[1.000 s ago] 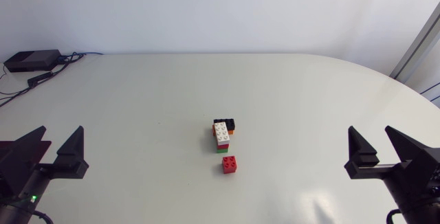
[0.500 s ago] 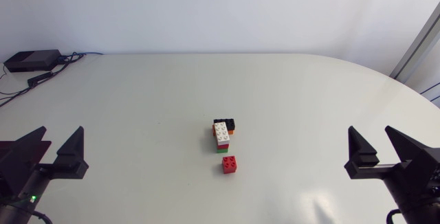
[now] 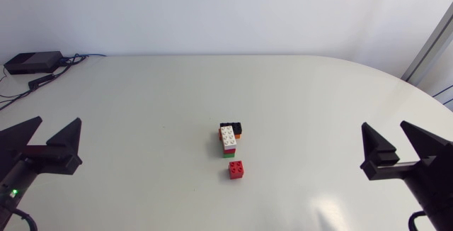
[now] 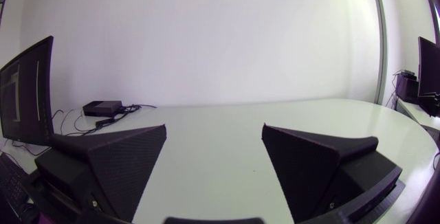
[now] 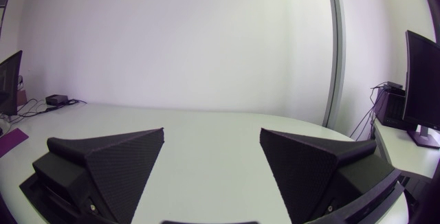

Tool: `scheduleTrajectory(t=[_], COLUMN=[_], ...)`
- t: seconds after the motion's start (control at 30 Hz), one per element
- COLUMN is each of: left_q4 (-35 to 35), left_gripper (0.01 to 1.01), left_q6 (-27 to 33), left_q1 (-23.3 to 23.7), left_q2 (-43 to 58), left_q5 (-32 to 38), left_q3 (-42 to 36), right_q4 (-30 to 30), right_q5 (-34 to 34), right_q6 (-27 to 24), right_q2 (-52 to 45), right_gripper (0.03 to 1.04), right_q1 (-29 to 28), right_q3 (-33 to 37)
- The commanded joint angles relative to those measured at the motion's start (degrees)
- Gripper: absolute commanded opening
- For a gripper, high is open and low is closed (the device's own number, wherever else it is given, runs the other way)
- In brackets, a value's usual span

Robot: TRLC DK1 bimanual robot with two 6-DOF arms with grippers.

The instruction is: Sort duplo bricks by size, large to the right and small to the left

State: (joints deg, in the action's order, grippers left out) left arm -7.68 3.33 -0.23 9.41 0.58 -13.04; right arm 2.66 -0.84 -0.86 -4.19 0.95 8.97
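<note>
As far as I can judge, nothing is sorted yet. All the bricks lie together on the table (image 3: pixel 141 103), about halfway between the left gripper (image 3: pixel 59 122) and the right gripper (image 3: pixel 384 126), and a little farther out than both. Most of them form one tight cluster. A long white brick (image 3: pixel 228 138) lies on top and a black brick (image 3: pixel 231 127) touches its far end. Orange, red and green pieces show under and beside them, but I cannot tell how many pieces there are. One small red brick (image 3: pixel 237 169) stands apart, just on the near side of the cluster.

Both grippers have their fingers spread wide and hold nothing. Each one is well apart from the bricks.

So the whole work is left: large bricks go toward the right gripper's side and small ones toward the left gripper's side. The single red brick looks the easiest to begin with, because it is free on all sides.

The surface between each gripper and the cluster is bare, so both have an open way inward. The table's rounded edge passes close outside the right gripper, so large bricks are better put down on its inner side. A black box (image 3: pixel 32 62) with cables sits at the far corner ahead of the left gripper, well away from the likely path.
</note>
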Motion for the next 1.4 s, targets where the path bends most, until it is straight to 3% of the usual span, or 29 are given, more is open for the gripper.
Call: scheduleTrajectory(t=[0.0, 0.13, 0.4, 0.6, 0.93, 1.03, 1.17, 1.37], left_q4=[-1.11, -3.83, -16.14, -20.71, -27.12, -28.7, -29.58, -29.85], left_gripper=[0.956, 0.954, 0.957, 0.956, 0.954, 0.954, 0.954, 0.952], left_q6=[-1.05, -2.98, -3.16, -1.75, -0.34, -0.34, -0.7, -0.96], left_q1=[-1.88, -3.46, -7.59, -13.31, -15.24, -15.94, -18.49, -17.79], left_q2=[5.0, 14.32, 36.65, 46.49, 59.67, 62.4, 64.59, 66.7], left_q5=[-0.32, -0.23, -0.32, -1.37, -8.14, -9.28, -9.28, -9.28], left_q3=[-4.28, -10.25, -24.76, -30.03, -39.08, -41.28, -42.77, -43.12], right_q4=[0.24, -0.02, 1.21, 6.4, 18.61, 20.64, 20.28, 22.83], right_q5=[0.05, 0.14, 1.9, 1.46, -0.83, -5.4, -18.58, -18.14], right_q6=[-0.28, 0.07, 4.82, 8.07, 13.08, 13.08, 12.99, 13.26], right_q2=[-4.34, -11.99, -28.6, -40.46, -59.36, -62.79, -65.6, -74.3], right_gripper=[1.0, 1.0, 1.0, 1.0, 1.0, 1.0, 1.0, 1.0], right_q1=[0.98, 3.71, 10.21, 13.38, 21.46, 23.92, 24.54, 29.99], right_q3=[3.77, 7.73, 16.25, 22.84, 34.36, 36.03, 37.35, 41.48])
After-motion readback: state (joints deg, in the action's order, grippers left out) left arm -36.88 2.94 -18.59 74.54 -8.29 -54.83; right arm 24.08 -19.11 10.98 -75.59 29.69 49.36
